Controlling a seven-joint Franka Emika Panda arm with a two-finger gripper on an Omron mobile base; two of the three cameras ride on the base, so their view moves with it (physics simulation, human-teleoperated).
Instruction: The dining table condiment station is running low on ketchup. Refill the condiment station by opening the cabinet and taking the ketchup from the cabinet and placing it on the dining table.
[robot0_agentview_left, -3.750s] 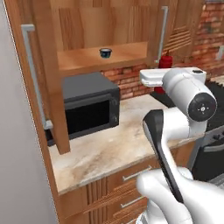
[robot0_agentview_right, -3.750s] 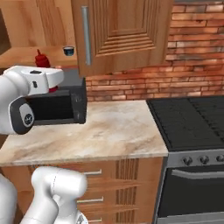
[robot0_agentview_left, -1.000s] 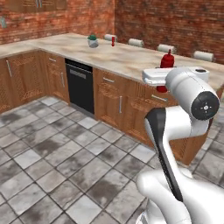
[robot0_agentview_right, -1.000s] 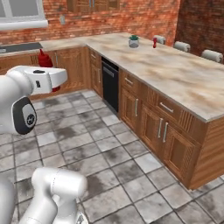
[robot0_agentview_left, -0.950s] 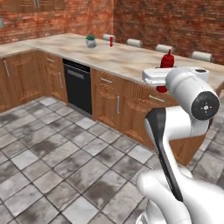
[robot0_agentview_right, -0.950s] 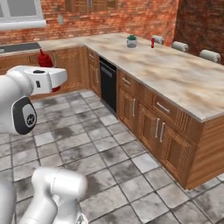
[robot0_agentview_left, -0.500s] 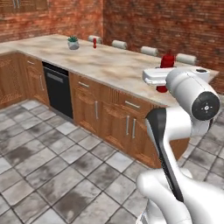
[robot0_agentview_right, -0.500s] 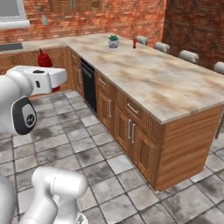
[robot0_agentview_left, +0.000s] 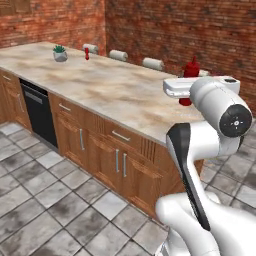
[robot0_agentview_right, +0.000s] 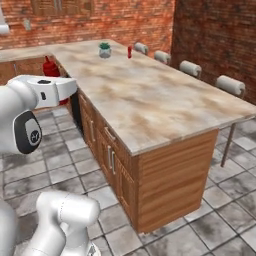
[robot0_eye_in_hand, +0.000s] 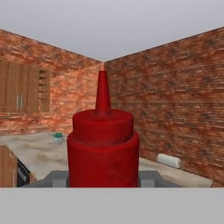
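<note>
The ketchup (robot0_eye_in_hand: 103, 148), a red squeeze bottle with a pointed nozzle, stands upright between my gripper's jaws and takes up the middle of the hand view. From the base, the ketchup (robot0_agentview_left: 192, 68) (robot0_agentview_right: 49, 67) shows above and below my white gripper (robot0_agentview_left: 184, 89) (robot0_agentview_right: 56, 89), which is shut on it. It hangs over the floor, level with the near end of the dining table (robot0_agentview_left: 100, 90) (robot0_agentview_right: 145, 95), a long beige marble top on a wooden base. Brown wall cabinets (robot0_eye_in_hand: 22, 92) hang on the far brick wall; I cannot tell whether one is the cabinet.
A potted plant (robot0_agentview_left: 60, 53) (robot0_agentview_right: 104, 50) and a small red bottle (robot0_agentview_left: 86, 54) (robot0_agentview_right: 129, 51) stand at the table's far end. Cushioned stools (robot0_agentview_left: 152, 63) (robot0_agentview_right: 230, 85) line its far side. A black dishwasher (robot0_agentview_left: 37, 112) sits in the base. Grey tiled floor lies in front.
The whole scene has shifted as the base moved: the long table has swung closer and larger in both base views. The ketchup stays in the gripper's grip, held the same way.
</note>
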